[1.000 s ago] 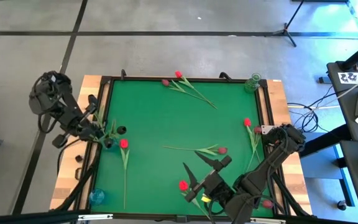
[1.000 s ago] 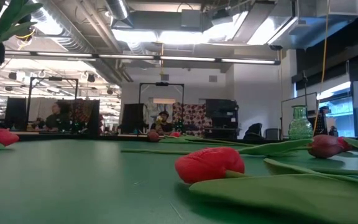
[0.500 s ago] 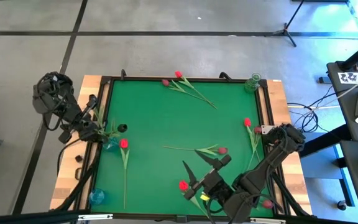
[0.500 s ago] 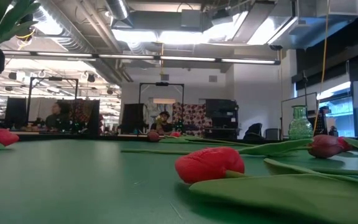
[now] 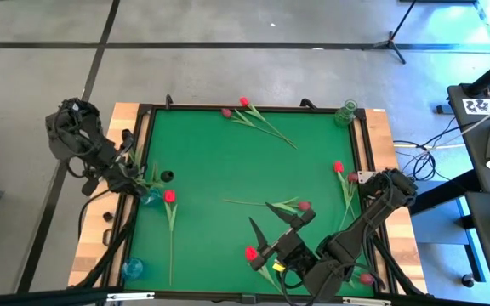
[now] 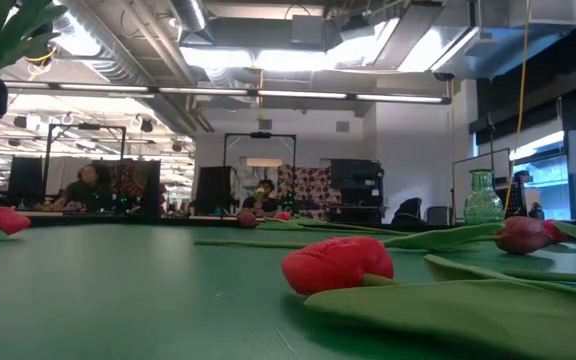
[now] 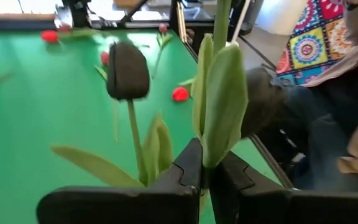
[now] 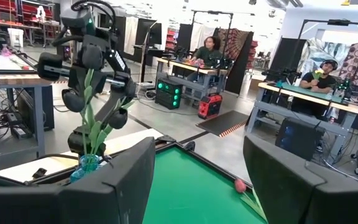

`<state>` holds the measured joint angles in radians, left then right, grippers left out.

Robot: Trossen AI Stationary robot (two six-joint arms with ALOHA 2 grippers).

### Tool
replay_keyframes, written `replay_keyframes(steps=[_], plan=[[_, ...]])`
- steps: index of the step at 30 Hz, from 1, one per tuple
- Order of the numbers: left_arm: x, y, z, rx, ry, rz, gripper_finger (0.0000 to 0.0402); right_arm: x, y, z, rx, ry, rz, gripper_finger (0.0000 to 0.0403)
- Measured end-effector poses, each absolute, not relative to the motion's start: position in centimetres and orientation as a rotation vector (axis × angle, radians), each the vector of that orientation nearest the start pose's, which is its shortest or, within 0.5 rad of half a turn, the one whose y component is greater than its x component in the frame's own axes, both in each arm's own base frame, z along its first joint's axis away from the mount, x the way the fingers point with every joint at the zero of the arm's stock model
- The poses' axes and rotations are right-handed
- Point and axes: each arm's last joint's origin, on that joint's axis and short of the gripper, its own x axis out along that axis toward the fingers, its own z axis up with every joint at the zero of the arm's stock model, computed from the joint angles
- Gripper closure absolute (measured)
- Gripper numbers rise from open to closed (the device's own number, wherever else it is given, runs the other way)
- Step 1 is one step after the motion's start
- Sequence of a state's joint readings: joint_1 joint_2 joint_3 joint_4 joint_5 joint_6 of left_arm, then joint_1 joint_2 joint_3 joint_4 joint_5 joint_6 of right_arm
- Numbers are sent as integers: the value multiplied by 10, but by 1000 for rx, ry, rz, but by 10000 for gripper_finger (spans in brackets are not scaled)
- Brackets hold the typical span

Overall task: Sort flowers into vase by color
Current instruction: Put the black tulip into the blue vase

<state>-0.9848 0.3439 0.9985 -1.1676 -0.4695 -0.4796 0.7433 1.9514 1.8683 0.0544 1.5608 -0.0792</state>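
Right gripper (image 5: 277,231): spread wide, waiting by the table's (image 5: 219,161) near edge, above a red flower (image 5: 251,252).
Left gripper (image 5: 136,180): pinching a green stem (image 7: 219,93) at the left edge, over the blue vase (image 5: 150,197).
Change: it has come down a little, so I think the stem is going in.
Far edge: more flowers (image 5: 243,103) wait.

Matt green felt table (image 5: 228,161), wooden border (image 5: 381,136), glossy blue glass vase (image 5: 132,269).
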Motion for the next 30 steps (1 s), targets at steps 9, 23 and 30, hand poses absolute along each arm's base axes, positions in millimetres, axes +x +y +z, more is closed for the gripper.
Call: replay_keyframes(steps=[9, 23, 30], plan=[[15, 0, 339, -251, 573, -353, 336, 341, 272, 386, -94, 41, -821, 158], [13, -1, 338, -315, 645, -405, 286, 341, 272, 386, -83, 37, -820, 158], [9, 3, 341, -440, 710, -394, 283, 341, 272, 386, -84, 37, -820, 158]])
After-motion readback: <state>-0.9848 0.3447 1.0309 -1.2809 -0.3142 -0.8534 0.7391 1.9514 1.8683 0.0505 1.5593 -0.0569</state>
